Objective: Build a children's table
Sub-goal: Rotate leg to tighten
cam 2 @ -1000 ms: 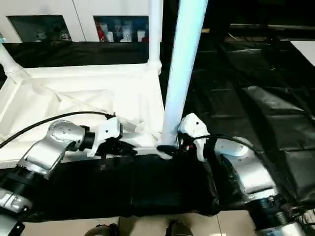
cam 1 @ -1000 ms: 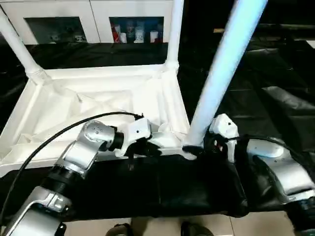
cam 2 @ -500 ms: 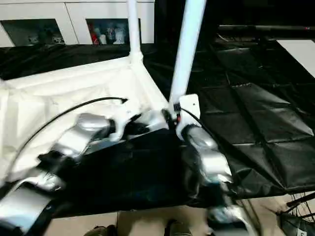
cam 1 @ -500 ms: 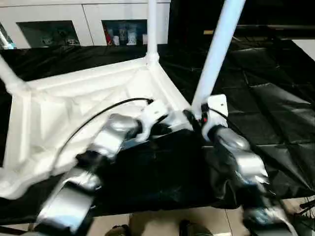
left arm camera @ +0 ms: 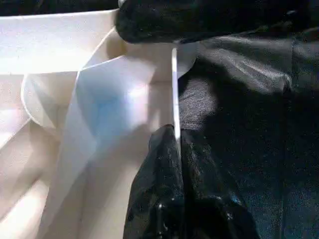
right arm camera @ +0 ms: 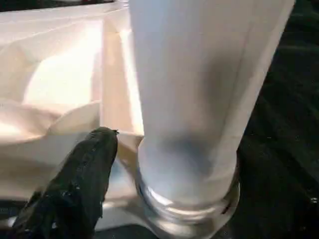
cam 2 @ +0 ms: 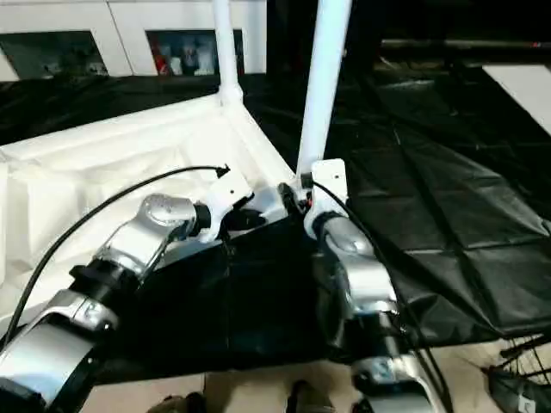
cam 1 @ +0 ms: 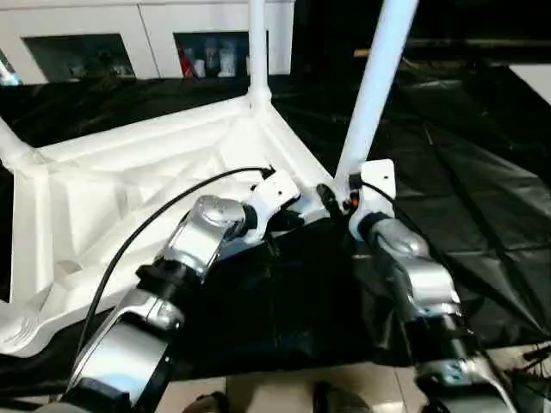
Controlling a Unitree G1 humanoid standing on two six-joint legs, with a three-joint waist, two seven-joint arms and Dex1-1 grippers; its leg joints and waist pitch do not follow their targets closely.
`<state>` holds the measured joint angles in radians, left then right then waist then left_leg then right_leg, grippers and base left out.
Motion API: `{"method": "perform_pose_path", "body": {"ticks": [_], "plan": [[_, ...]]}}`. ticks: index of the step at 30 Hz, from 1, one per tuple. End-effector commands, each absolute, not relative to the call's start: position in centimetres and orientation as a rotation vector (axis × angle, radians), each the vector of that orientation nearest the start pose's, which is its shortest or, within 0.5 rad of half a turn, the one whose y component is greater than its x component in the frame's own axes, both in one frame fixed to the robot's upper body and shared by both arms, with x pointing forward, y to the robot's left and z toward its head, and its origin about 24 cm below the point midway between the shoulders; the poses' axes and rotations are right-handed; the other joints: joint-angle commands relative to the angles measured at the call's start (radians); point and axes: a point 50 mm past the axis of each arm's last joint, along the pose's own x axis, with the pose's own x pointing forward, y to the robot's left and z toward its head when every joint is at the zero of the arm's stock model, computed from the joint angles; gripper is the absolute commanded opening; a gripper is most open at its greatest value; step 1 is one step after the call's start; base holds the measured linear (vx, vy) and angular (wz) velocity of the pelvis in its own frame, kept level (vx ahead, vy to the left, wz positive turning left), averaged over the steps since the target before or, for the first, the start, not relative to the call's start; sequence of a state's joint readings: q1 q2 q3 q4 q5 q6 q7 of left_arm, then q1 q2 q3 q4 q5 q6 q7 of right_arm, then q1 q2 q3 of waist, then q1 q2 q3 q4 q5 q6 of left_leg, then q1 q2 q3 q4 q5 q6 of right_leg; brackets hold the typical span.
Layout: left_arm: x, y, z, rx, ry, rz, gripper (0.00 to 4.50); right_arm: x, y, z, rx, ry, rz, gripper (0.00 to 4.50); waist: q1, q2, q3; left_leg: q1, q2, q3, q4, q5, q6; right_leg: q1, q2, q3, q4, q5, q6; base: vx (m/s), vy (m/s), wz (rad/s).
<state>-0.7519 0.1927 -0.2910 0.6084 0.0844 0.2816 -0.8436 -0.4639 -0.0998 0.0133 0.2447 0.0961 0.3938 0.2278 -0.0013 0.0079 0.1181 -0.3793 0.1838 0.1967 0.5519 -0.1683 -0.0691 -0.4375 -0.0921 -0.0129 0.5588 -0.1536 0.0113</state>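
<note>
One upturned white table top (cam 1: 129, 198), three legs standing in its corners — far (cam 1: 256, 43), near (cam 1: 374, 82), left (cam 1: 15, 151) — two robot arms.

1. Near right leg (cam 1: 372, 95): upper end runs out past the top edge; foot masked by the right gripper (cam 1: 337, 200) where it meets the table top (cam 1: 129, 198)
2. Far right leg (cam 1: 256, 43): cut off at the top edge
3. Far left leg (cam 1: 13, 148): only a short stub inside the left edge
4. Near left corner of the table top: cut by the left edge
5. Right gripper, right wrist view: one finger (right arm camera: 75, 189) visible, the other out of sight
6. Cabinet (cam 1: 103, 34) contents: too small to identify
</note>
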Motion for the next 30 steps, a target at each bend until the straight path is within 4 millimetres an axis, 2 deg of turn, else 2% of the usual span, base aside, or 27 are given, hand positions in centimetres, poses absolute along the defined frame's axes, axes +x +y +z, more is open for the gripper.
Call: {"method": "perform_pose_path", "body": {"ticks": [1, 2, 3, 4, 5, 6, 9, 11, 13, 15, 20, 25, 28, 30], "plan": [[34.1, 8.6, 6.6, 0.417, 0.410, -1.087, 0.00, 32.6, -12.5, 8.2, -0.034, 0.215, 0.447, 4.22, 0.002, -0.013, -0.052, 0.008, 0.026, -0.010, -0.071, -0.314, 0.050, 0.040, -0.024, 0.020, -0.072, -0.359, -0.141, 0.000, 0.000, 0.00], [34.0, 8.7, 6.6, 0.417, 0.410, -1.090, 0.00, 32.5, -12.8, 8.3, -0.040, 0.216, 0.458, 4.22, 0.003, -0.014, -0.052, 0.005, 0.027, -0.010, -0.071, -0.294, 0.055, 0.044, -0.025, 0.020, -0.069, -0.337, -0.148, 0.067, -0.019, 0.03], [33.7, 9.4, 6.7, 0.425, 0.402, -1.123, 0.00, 31.9, -14.3, 8.9, -0.082, 0.225, 0.546, 4.39, 0.004, -0.013, -0.054, 0.005, 0.029, -0.008, -0.068, -0.262, 0.067, 0.045, -0.024, 0.020, -0.064, -0.288, -0.166, 0.000, 0.000, 0.00], [33.5, 9.8, 6.7, 0.424, 0.408, -1.131, 0.00, 31.6, -14.9, 9.1, -0.110, 0.232, 0.591, 4.46, 0.007, -0.011, -0.055, 0.004, 0.031, -0.010, -0.067, -0.248, 0.073, 0.050, -0.023, 0.018, -0.060, -0.258, -0.175, 0.061, -0.009, 0.00], [33.5, 9.8, 6.7, 0.424, 0.408, -1.131, 0.00, 31.6, -14.9, 9.1, -0.110, 0.232, 0.591, 4.46, 0.008, -0.012, -0.058, 0.003, 0.032, -0.005, -0.061, -0.205, 0.092, 0.054, -0.023, 0.019, -0.052, -0.178, -0.199, 0.000, 0.000, 0.00], [33.3, 10.2, 6.7, 0.429, 0.407, -1.147, 0.00, 31.2, -15.4, 9.3, -0.141, 0.247, 0.638, 4.46, 0.006, -0.012, -0.059, 0.001, 0.030, -0.004, -0.058, -0.185, 0.099, 0.054, -0.023, 0.019, -0.048, -0.146, -0.211, 0.065, -0.010, -0.01], [32.4, 11.1, 6.8, 0.439, 0.405, -1.240, 0.00, 30.3, -16.8, 9.9, -0.263, 0.253, 0.764, 4.46, 0.008, -0.013, -0.069, 0.000, 0.029, -0.001, -0.045, -0.084, 0.148, 0.067, -0.021, 0.016, -0.026, 0.033, -0.274, 0.069, -0.017, -0.03], [31.6, 11.6, 6.9, 0.427, 0.412, -1.317, 0.00, 30.0, -17.5, 10.4, -0.304, 0.238, 0.806, 4.46, 0.008, -0.015, -0.068, 0.002, 0.030, 0.003, -0.042, -0.073, 0.171, 0.067, -0.024, 0.018, -0.022, 0.059, -0.293, 0.000, 0.000, 0.00], [31.1, 11.9, 7.0, 0.427, 0.417, -1.366, 0.00, 29.9, -17.8, 10.7, -0.304, 0.235, 0.833, 4.46, 0.008, -0.016, -0.065, 0.005, 0.032, 0.005, -0.042, -0.077, 0.179, 0.063, -0.023, 0.019, -0.025, 0.032, -0.300, 0.000, 0.000, 0.00], [30.7, 12.0, 7.2, 0.419, 0.422, -1.392, 0.00, 29.6, -17.9, 11.0, -0.301, 0.235, 0.877, 4.46, 0.008, -0.014, -0.062, 0.007, 0.035, 0.005, -0.044, -0.105, 0.171, 0.062, -0.024, 0.019, -0.028, -0.025, -0.300, 0.000, 0.000, 0.00], [30.2, 12.1, 7.5, 0.417, 0.417, -1.439, 0.00, 28.2, -16.9, 10.9, -0.295, 0.265, 1.083, 4.46, 0.011, -0.013, -0.056, 0.013, 0.040, 0.005, -0.047, -0.179, 0.129, 0.052, -0.022, 0.021, -0.037, -0.151, -0.277, 0.000, 0.000, 0.00], [30.1, 11.9, 7.6, 0.415, 0.414, -1.455, 0.00, 27.5, -16.7, 10.3, -0.328, 0.305, 1.184, 4.46, 0.020, -0.016, -0.057, 0.011, 0.039, 0.003, -0.046, -0.195, 0.106, 0.051, -0.024, 0.023, -0.037, -0.190, -0.255, 0.000, 0.000, 0.00], [30.1, 11.9, 7.7, 0.417, 0.412, -1.459, 0.00, 27.6, -16.7, 9.8, -0.354, 0.323, 1.192, 4.46, 0.022, -0.018, -0.060, 0.009, 0.036, 0.003, -0.044, -0.185, 0.106, 0.051, -0.023, 0.023, -0.036, -0.185, -0.252, 0.000, 0.000, 0.00], [30.1, 11.9, 7.7, 0.420, 0.413, -1.458, 0.00, 27.7, -16.7, 9.7, -0.362, 0.330, 1.197, 4.31, 0.023, -0.016, -0.061, 0.010, 0.036, 0.003, -0.043, -0.171, 0.110, 0.051, -0.023, 0.023, -0.033, -0.169, -0.257, 0.000, 0.000, 0.00]]}}
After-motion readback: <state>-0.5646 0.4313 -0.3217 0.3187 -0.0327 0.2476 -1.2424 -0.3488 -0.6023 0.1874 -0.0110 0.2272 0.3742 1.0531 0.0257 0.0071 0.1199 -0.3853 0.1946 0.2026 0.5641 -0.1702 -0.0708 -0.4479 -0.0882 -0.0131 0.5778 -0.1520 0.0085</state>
